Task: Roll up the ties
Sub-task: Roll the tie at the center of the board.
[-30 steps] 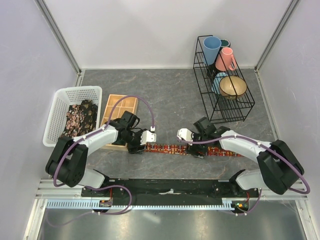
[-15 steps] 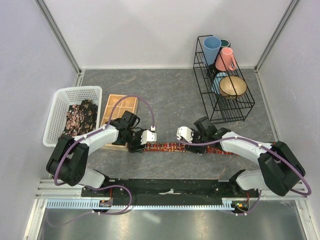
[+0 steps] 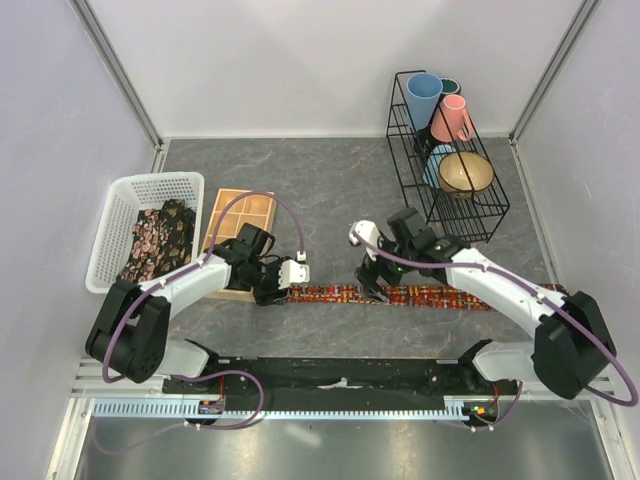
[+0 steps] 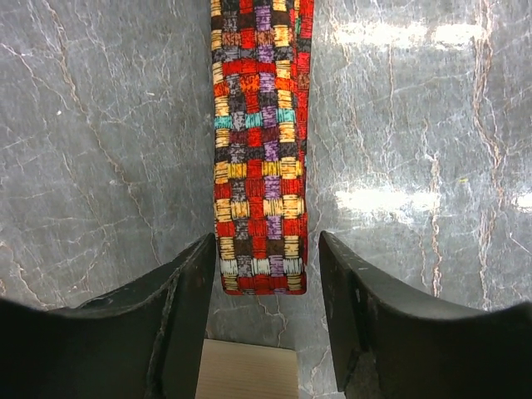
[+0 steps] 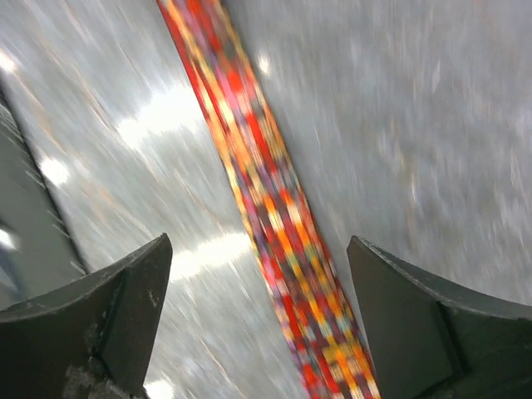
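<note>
Lying flat on grey marbled tabletop (image 3: 320, 190), long narrow red/orange/yellow checked fabric tie (image 3: 420, 295) runs left-right near front edge, btwn both arms. Left fingers (image 4: 187, 299) spread, low, either side of tie's left end, not closed on it. Right fingers (image 5: 407, 316) spread wide above tie's mid section, holding nothing. More dark floral ties (image 3: 160, 235) heaped in white plastic basket (image 3: 150, 180), beside wooden tray (image 3: 250, 210).

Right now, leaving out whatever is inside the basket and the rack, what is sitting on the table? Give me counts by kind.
tie on the table: 1
white basket: 1
wooden tray: 1
wire rack: 1
Total: 4
</note>
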Robot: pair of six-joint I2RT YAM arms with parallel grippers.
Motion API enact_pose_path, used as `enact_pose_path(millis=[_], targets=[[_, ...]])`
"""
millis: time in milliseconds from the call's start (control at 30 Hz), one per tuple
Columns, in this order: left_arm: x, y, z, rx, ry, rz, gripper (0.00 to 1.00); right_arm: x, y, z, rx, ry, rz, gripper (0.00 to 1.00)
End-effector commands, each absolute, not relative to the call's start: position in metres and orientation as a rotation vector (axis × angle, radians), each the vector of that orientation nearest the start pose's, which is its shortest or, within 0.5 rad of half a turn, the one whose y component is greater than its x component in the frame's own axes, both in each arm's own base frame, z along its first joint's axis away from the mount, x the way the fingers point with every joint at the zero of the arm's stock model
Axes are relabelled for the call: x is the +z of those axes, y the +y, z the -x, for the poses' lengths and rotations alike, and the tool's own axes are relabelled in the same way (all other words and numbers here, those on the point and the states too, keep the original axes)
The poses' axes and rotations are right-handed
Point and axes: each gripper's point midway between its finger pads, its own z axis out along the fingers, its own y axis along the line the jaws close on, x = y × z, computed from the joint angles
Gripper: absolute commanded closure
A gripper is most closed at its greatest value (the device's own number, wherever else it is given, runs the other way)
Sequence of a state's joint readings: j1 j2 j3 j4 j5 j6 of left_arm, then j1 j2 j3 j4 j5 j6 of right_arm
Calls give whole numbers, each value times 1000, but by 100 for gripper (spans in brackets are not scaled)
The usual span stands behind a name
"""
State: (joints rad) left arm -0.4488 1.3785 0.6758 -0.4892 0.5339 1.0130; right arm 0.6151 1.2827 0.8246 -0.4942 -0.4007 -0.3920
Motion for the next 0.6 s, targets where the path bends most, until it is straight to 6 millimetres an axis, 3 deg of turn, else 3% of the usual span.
enact_pose_path(millis=[0,67,167,200,267,300,333,400,567], targets=[[34,-173,-218,-576,1813,-1754,41,115,265,-222,896,2187,1162,10],[37,-176,-218,-598,1799,-1745,41,118,281,-227,988,2201,1082,17],[39,-177,-218,-599,1778,-1748,47,104,295,-227,1107,2322,954,38],[41,-176,-217,-596,1770,-1748,50,94,297,-225,1134,2371,936,52],[44,-176,-217,-593,1755,-1753,52,89,300,-218,1206,2413,888,67],[45,-177,-214,-604,1744,-1755,54,83,299,-214,1223,2436,874,82],[45,-177,-214,-608,1744,-1754,55,80,300,-215,1232,2442,857,90],[48,-180,-211,-630,1731,-1754,57,68,299,-215,1223,2486,828,96],[63,-189,-211,-660,1681,-1746,57,48,302,-224,1196,2544,792,97]])
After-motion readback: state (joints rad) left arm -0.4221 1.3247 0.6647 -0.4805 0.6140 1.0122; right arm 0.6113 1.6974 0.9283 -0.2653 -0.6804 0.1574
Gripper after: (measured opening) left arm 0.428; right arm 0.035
